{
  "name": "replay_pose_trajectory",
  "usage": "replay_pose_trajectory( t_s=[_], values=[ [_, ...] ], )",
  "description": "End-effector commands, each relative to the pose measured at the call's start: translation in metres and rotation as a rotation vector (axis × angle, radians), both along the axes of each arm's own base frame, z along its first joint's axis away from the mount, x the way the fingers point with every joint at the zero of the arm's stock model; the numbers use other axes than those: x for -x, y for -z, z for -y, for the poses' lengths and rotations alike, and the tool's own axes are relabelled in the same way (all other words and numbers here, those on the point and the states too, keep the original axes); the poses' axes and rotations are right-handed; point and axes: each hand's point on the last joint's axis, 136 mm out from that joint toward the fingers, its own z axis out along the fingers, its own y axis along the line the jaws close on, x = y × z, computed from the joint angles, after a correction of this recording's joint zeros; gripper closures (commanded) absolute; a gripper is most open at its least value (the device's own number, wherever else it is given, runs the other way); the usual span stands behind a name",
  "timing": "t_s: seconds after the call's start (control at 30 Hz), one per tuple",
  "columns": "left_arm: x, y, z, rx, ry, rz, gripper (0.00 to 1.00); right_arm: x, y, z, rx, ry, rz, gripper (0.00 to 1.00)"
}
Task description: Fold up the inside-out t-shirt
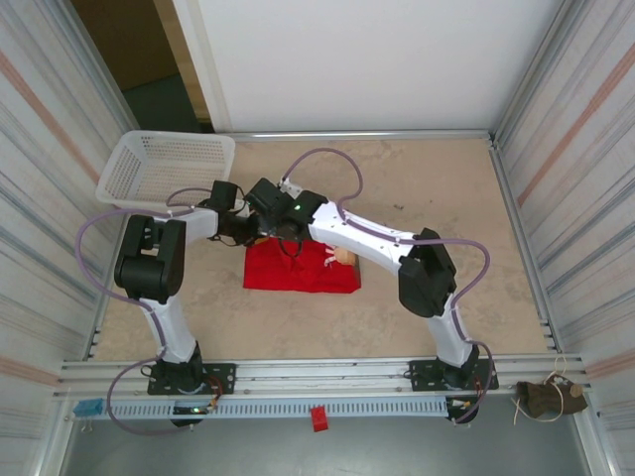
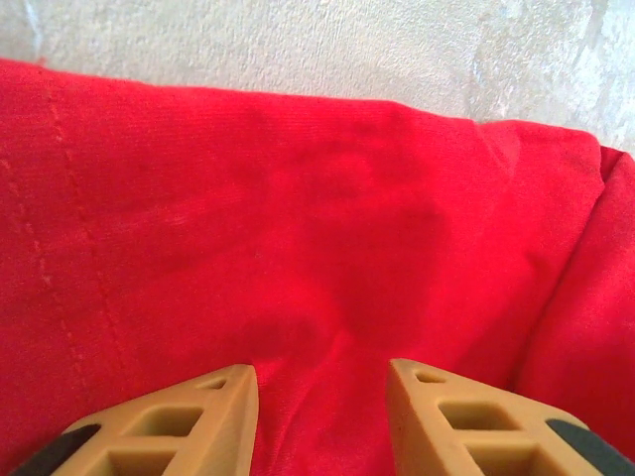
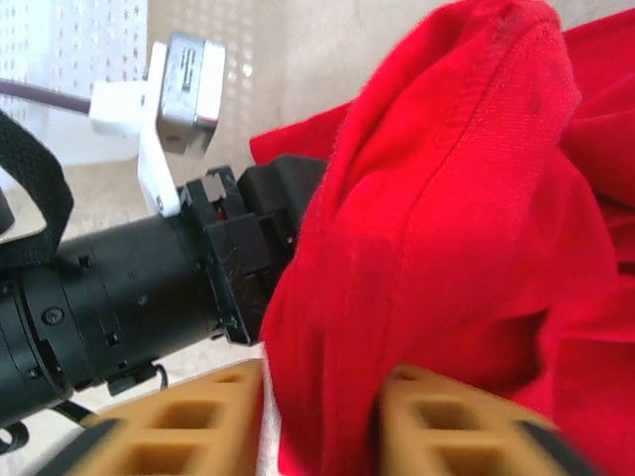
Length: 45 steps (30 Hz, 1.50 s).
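The inside-out t-shirt [image 1: 303, 271] lies as a red, roughly rectangular bundle on the table in front of both arms. Both grippers meet over its far left edge. My left gripper [image 1: 256, 230] presses down onto the cloth. In the left wrist view its tan fingers [image 2: 223, 397] stand apart, with a low ridge of the red shirt [image 2: 317, 218] running between them. My right gripper [image 1: 293, 245] is just right of it. Its jaws [image 3: 319, 382] are apart around a raised fold of shirt [image 3: 446, 198]. The fold touches the right finger and leaves a gap at the left one.
A white mesh basket [image 1: 164, 167] stands at the far left corner of the table. The left arm's black wrist [image 3: 129, 297] and its camera [image 3: 189, 79] sit close beside the right gripper. Corrugated walls [image 1: 566, 178] bound both sides. Bare table [image 1: 437, 188] lies to the right.
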Motion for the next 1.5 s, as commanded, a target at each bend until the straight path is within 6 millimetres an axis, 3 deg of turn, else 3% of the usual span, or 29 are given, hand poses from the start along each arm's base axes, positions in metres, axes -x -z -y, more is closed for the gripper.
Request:
replay_pose_trajectory(
  t_s=[0.0,0.1,0.23,0.3,0.4,0.53,0.63,0.73,0.9,1.03,1.2,1.27,1.4,1.43,1.47],
  values=[
    [0.009,0.009,-0.007,-0.028,-0.023,-0.075,0.61,-0.007,-0.028,-0.019,-0.119,-0.112,0.024,0.40],
    [0.000,-0.017,-0.009,-0.027,-0.028,-0.032,0.60,-0.007,-0.068,-0.015,-0.178,-0.181,0.075,0.25],
    [-0.014,-0.063,-0.015,-0.039,-0.045,0.047,0.59,-0.001,-0.119,0.014,-0.206,-0.213,0.161,0.21],
    [-0.021,-0.090,-0.020,-0.055,-0.054,0.098,0.58,0.001,-0.115,0.044,-0.155,-0.189,0.177,0.22],
    [-0.029,-0.135,-0.025,-0.080,-0.061,0.187,0.57,-0.006,-0.108,0.106,-0.111,-0.096,0.179,0.23],
    [-0.028,-0.189,-0.032,-0.105,-0.080,0.289,0.56,-0.021,-0.065,0.189,-0.081,0.026,0.084,0.24],
    [-0.009,-0.205,-0.015,-0.068,-0.043,0.314,0.55,-0.036,-0.037,0.219,-0.083,0.042,0.008,0.24],
    [0.020,-0.190,0.012,-0.033,0.004,0.285,0.54,-0.051,-0.007,0.222,-0.061,0.006,-0.070,0.23],
    [0.067,-0.132,0.047,-0.010,0.017,0.190,0.54,-0.074,0.046,0.210,-0.019,-0.046,-0.192,0.24],
    [0.083,-0.095,0.051,-0.045,-0.014,0.141,0.54,-0.085,0.078,0.195,-0.038,-0.065,-0.257,0.28],
    [0.089,-0.057,0.045,-0.102,-0.055,0.080,0.54,-0.086,0.109,0.181,-0.084,-0.047,-0.324,0.37],
    [0.089,-0.044,0.045,-0.103,-0.060,0.053,0.54,-0.086,0.118,0.183,-0.091,-0.026,-0.339,0.47],
    [0.088,-0.017,0.045,-0.135,-0.067,-0.009,0.55,-0.088,0.128,0.200,-0.101,0.036,-0.348,0.93],
    [0.087,-0.011,0.045,-0.145,-0.072,-0.023,0.55,-0.087,0.129,0.207,-0.094,0.056,-0.346,1.00],
    [0.085,-0.008,0.045,-0.150,-0.070,-0.028,0.55,-0.087,0.127,0.215,-0.087,0.075,-0.337,1.00]
  ],
)
